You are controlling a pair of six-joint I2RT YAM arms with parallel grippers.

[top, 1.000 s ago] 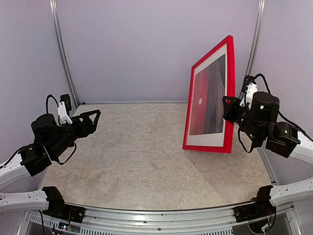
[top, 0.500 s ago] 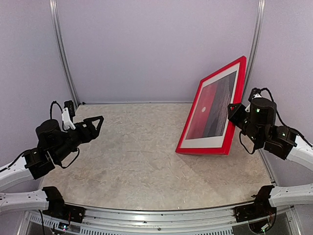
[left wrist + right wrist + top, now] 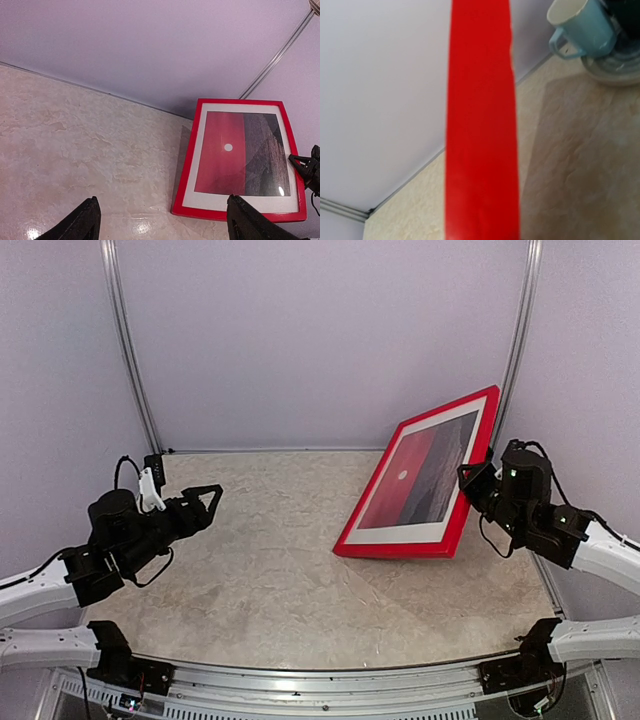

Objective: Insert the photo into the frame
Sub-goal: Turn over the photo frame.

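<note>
At the right of the top view, the big thin red picture frame (image 3: 400, 548), red sunset photo (image 3: 415, 475) inside, hangs tilted in the air, pinched, I think, by the right claw (image 3: 474, 478), so a slipping pinch could drop it flat, while the wide-open left claw (image 3: 208, 502) holds nothing.

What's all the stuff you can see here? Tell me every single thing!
frame: one, red, table's right side, tilted, lower edge above the table
photo: one, red sky with white sun, inside the frame
mat border: one, white, around the photo
mug: one, pale blue, seen only in the right wrist view's top corner
table: one, beige marbled, under the frame
left gripper: one, black, open, empty, table's left side
right gripper: one, black, shut on the frame's right edge
</note>
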